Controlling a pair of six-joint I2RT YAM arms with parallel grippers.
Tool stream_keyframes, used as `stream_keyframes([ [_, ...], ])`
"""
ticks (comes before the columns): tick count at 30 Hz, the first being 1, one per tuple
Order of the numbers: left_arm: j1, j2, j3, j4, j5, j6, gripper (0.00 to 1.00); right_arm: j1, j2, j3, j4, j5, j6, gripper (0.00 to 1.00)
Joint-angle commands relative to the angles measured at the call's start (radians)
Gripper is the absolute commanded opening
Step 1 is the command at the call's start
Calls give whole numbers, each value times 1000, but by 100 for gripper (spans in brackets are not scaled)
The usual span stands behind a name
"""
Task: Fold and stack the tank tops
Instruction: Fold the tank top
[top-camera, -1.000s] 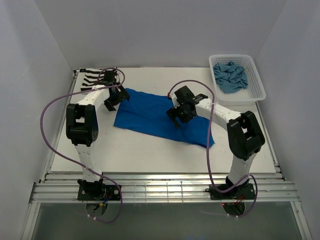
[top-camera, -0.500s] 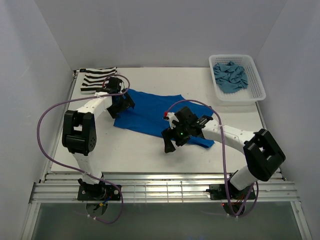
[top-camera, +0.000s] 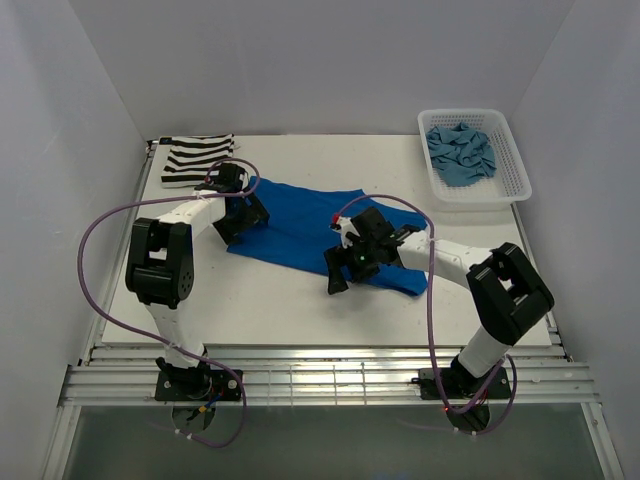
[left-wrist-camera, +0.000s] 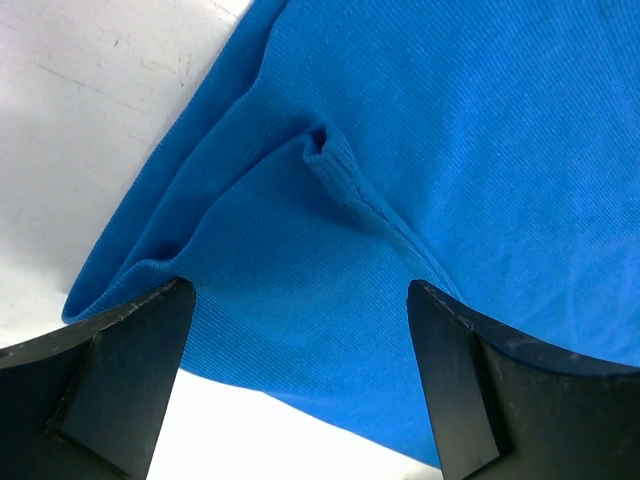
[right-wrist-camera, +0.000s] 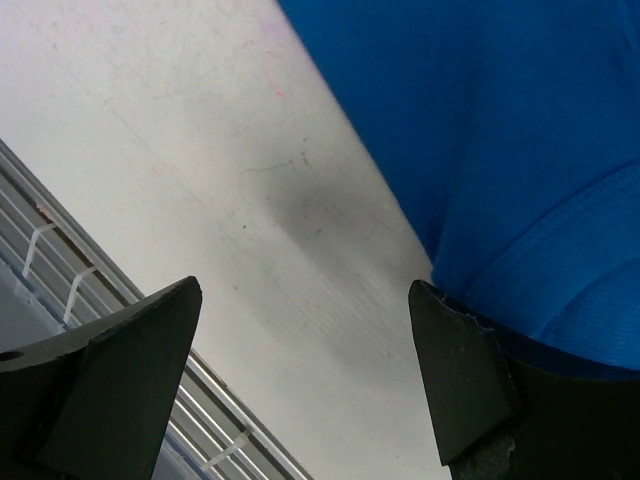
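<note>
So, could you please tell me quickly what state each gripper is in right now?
Left gripper: open, over the blue tank top, holding nothing.
Right gripper: open, at that top's edge, holding nothing.

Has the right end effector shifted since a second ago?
Yes. The right end effector has come toward the near edge of the table, farther from the white basket, and is now at the royal blue tank top's near hem.

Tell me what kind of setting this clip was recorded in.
Probably a lab test cell, not a home: plain white walls enclose a white table, and both arms are bolted to a slotted metal rail.
</note>
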Motion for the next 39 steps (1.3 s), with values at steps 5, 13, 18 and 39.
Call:
stream_keyframes([
  [5, 1, 21, -20, 22, -49, -23, 98, -93, 36, 26, 10, -32, -14, 90],
  [13, 17, 37, -28, 12, -81, -24, 98, -157, 17, -6, -17, -56, -51, 90],
  [18, 17, 47, -40, 11, -81, -21, 98, -198, 31, -3, -34, -52, -79, 90],
  [39, 17, 7, -48, -5, -75, -30, 98, -341, -470, -270, -287, 122, 105, 90],
])
